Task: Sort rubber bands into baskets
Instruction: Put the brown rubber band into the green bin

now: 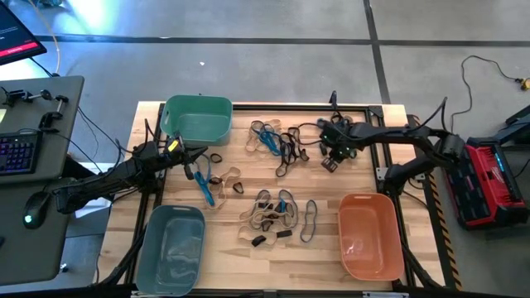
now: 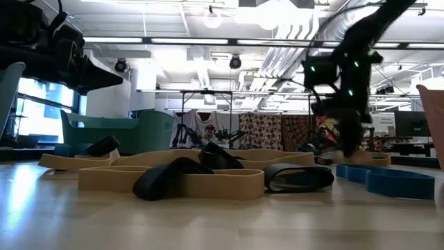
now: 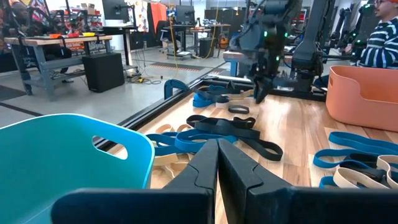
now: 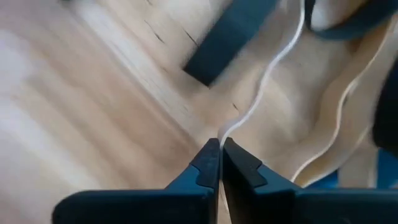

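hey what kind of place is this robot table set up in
Most likely a robotics lab or open workshop: exposed ceiling ducts overhead, workbenches on a bare concrete floor, and a keyboard on a desk beside the wooden table.

high: straight down over whole tabletop [image 1: 273, 265] | low: level at tabletop height, facing room | wrists: close, forward past claws; left shares band scatter with high
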Controlling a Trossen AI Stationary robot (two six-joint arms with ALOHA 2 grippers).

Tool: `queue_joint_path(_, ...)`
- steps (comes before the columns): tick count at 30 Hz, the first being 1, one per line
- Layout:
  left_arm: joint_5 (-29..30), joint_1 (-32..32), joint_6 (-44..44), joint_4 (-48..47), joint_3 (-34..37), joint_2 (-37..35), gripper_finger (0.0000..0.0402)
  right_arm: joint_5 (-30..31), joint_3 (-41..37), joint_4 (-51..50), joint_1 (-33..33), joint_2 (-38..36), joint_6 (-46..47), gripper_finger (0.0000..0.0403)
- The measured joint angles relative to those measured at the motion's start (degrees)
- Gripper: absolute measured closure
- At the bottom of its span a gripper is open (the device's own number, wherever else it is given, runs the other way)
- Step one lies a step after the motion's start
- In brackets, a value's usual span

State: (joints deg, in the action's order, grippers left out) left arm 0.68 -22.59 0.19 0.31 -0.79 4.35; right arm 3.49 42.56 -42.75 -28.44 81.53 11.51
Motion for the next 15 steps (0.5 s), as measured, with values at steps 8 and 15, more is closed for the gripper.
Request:
queue_joint_path(8, 0.0, 0.0, 0.0, 0.0, 0.0, 0.0, 0.0398, 0.0, 16.6, -16.0, 3.8, -0.1, 0.5, 0.0401)
queue_joint_path(15, 0.0, 0.0, 0.0, 0.0, 0.0, 0.0, 0.0398, -0.4, 27.7, -17.3, 6.4, -0.2, 0.1, 0.0402)
